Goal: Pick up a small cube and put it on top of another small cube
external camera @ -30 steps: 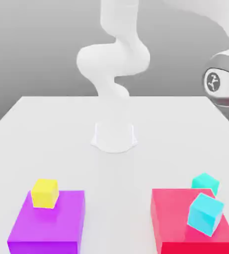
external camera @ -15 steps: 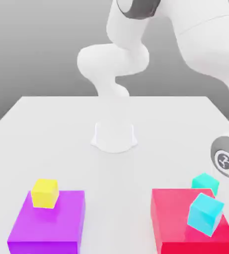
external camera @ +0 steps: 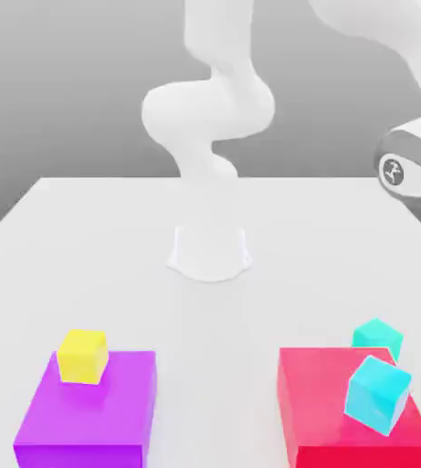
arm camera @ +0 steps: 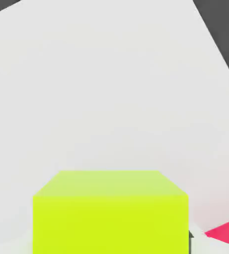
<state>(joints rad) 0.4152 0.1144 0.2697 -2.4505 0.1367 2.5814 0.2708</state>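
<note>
- Our gripper (arm camera: 111, 238) has its fingers closed in on the lime cube (arm camera: 110, 225), one on each side, so they are only as wide as the cube.
- The lime cube is up in the air, at the edge of the exterior view's right.
- The turquoise cube (external camera: 377, 338) is where we want to go. It sits low, behind the red block (external camera: 328, 393), and the block hides some of it.
- We think our job now is to carry the lime cube over to the turquoise one.
- Let's go across while we are high up, and only go down when we are right over the turquoise cube.
- We must not mix it up with the sky-blue cube (external camera: 378, 395), which is tipped on the red block. A low path could knock that one off.
- Let's hold on snugly and move smoothly, so the lime cube does not slip or twist.
- Before we go down, we should turn our hand so the flat sides of both cubes line up.
- Then we can go down slowly, with the middles matched, until the cubes just touch. Pushing hard could make the bottom one slide.
- When it sits flat, we can let go gently and lift straight up.
</note>
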